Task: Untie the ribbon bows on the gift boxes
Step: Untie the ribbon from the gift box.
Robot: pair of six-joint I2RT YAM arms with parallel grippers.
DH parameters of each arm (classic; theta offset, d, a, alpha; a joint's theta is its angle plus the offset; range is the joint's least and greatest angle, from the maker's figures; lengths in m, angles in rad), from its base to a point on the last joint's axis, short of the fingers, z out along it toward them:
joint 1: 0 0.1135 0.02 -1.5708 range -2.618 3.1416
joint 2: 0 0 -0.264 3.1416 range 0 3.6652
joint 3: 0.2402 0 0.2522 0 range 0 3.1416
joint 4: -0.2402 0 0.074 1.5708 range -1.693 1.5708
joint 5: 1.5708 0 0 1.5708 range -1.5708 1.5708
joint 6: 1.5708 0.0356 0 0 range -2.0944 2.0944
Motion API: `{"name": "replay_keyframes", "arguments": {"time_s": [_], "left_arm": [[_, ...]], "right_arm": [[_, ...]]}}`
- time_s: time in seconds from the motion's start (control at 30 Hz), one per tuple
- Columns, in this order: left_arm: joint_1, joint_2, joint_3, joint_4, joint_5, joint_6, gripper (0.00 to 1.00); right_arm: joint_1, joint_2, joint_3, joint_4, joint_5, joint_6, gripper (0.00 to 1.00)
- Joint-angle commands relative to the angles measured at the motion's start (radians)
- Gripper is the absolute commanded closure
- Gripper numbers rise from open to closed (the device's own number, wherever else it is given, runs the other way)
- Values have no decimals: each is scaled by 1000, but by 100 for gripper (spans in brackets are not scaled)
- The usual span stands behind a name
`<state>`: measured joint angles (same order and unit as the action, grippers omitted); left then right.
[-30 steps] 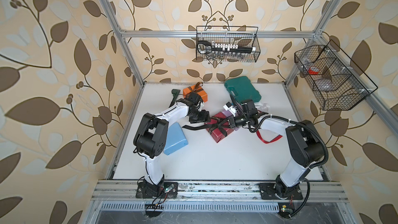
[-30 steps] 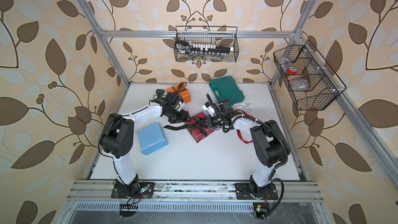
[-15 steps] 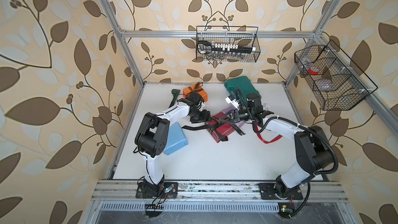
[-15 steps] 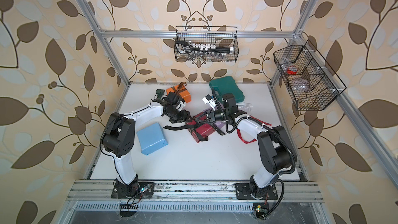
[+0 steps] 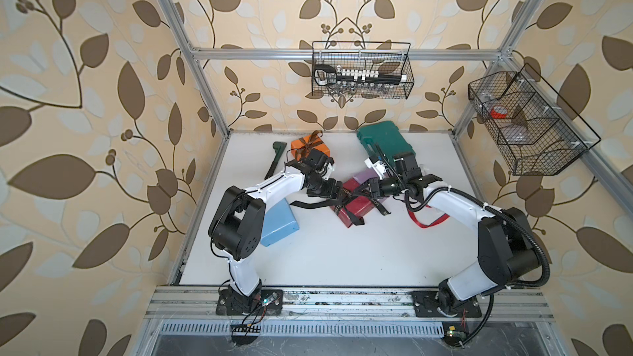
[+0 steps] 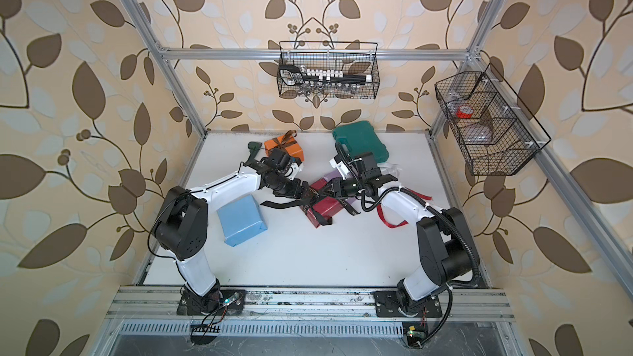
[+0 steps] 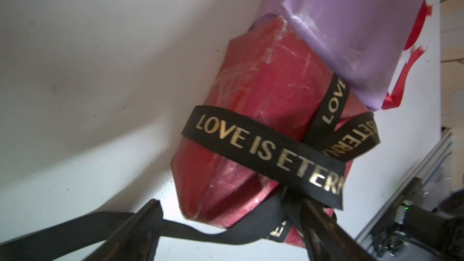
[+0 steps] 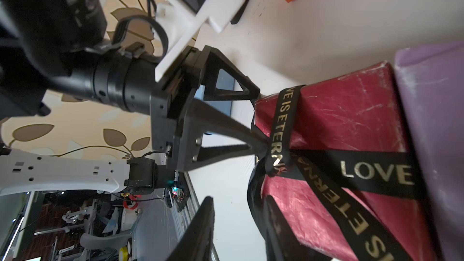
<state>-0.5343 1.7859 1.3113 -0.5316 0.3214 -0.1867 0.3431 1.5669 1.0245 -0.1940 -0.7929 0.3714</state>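
Note:
The dark red gift box (image 5: 358, 204) (image 6: 327, 204) lies mid-table, wrapped by a black ribbon (image 7: 253, 144) (image 8: 374, 174) with gold lettering, crossed and knotted at one edge, its tails loose on the table. My left gripper (image 5: 337, 194) (image 7: 231, 219) is open, with its fingers either side of the box's end and one fingertip (image 8: 259, 141) at the knot. My right gripper (image 5: 363, 189) (image 8: 237, 224) is open at the opposite side, held above the box and bare table showing between the fingers. The lilac box (image 5: 364, 177) (image 7: 351, 21) touches the red one.
An orange box (image 5: 310, 147) with a brown bow and a green tool case (image 5: 383, 138) stand at the back. The light blue box (image 5: 277, 222) sits beside the left arm. A loose red ribbon (image 5: 424, 221) lies under the right arm. Wire baskets (image 5: 361, 73) hang on the walls.
My right gripper has opened and let go of the black ribbon, whose tail now lies on the table. The left jaws have spread a little wider.

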Motion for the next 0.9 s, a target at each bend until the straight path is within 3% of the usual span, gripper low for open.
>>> {"name": "replay_keyframes", "arguments": {"time_s": [0.0,0.4,0.73,0.87], "left_arm": [[-60,-24,-20,41,-148,99,12],[-63,-3,-1,183,-316,108,17],[-64,51,63,248,-276,139,21],[-64,77,88,257,-261,142,29]], "right_arm": [[-6,-26,-21,-24,38,-32,66],[-16,-65,-25,-30,38,-30,66],[-7,-70,-60,-29,40,-30,67],[60,-54,-52,-74,143,-68,67]]}}
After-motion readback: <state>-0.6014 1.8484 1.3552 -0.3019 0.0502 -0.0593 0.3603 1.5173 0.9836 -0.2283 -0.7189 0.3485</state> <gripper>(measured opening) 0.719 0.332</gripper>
